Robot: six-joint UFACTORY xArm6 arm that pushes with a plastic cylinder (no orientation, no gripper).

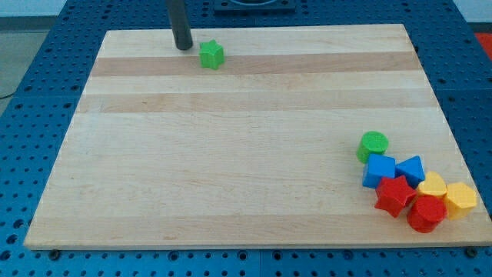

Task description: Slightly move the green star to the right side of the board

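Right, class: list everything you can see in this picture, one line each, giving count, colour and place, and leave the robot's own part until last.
Wooden board: one, pale wood, fills most of the view.
Green star: one, green, near the view's top, left of centre.
Green cylinder: one, green, top of the cluster at the view's bottom right.
Blue blocks: two, blue, below the cylinder.
Red star: one, red, below them.
Red block: one, red, cluster's bottom.
Yellow blocks: two, yellow, board's right edge.
My tip: one, dark, just left of the green star.

The wooden board carries a green star and a clustered pile of blocks.
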